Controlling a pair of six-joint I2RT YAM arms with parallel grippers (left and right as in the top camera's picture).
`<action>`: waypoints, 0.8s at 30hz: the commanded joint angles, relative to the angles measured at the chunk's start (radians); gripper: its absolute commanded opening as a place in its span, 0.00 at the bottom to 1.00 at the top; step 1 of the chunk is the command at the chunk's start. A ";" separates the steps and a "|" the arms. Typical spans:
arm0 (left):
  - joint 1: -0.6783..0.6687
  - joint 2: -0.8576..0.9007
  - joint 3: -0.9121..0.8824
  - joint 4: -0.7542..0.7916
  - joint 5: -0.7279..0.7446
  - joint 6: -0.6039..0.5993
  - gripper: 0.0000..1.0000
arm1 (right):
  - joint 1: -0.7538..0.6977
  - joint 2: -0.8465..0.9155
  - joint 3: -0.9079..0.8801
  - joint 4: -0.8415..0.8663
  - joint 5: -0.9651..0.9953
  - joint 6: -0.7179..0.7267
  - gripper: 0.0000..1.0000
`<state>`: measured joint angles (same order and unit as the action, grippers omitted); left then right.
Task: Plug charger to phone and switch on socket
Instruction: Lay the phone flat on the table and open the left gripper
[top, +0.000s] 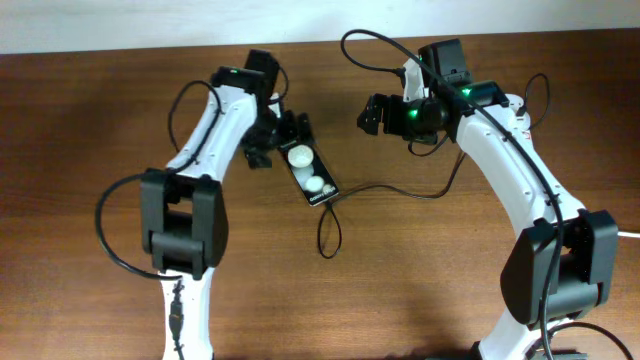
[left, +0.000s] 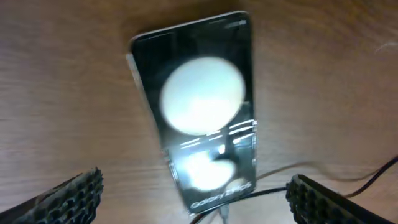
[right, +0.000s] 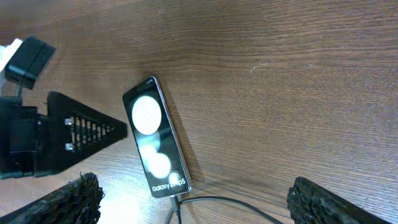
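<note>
phone (top: 308, 172) flat on counter (top: 420, 280), charger (top: 380, 188) tip meets its lettered end. left claw (left: 194, 190) spread wide, empty, near phone. right claw (right: 193, 185) spread wide, empty.

Glossy phone (right: 157, 138), matt wooden table (right: 298, 74)

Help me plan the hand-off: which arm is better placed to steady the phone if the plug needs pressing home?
Left, probably. The left gripper hangs open right beside the phone, which fills its wrist view; the right gripper is open too but stands well apart from it.
</note>
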<state>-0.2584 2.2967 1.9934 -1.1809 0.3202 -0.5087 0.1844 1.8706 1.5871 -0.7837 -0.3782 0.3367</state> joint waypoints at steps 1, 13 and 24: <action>-0.045 -0.028 0.002 0.030 -0.072 -0.098 0.99 | -0.001 -0.030 0.019 -0.003 0.005 -0.008 0.99; -0.072 0.055 0.001 0.142 -0.080 -0.184 0.99 | -0.001 -0.030 0.019 -0.006 0.005 -0.032 0.99; -0.072 0.084 -0.028 0.149 -0.115 -0.183 0.99 | -0.001 -0.030 0.019 -0.014 0.006 -0.045 0.99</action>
<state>-0.3298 2.3489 1.9827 -1.0309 0.2195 -0.6788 0.1844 1.8706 1.5871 -0.7975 -0.3779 0.3058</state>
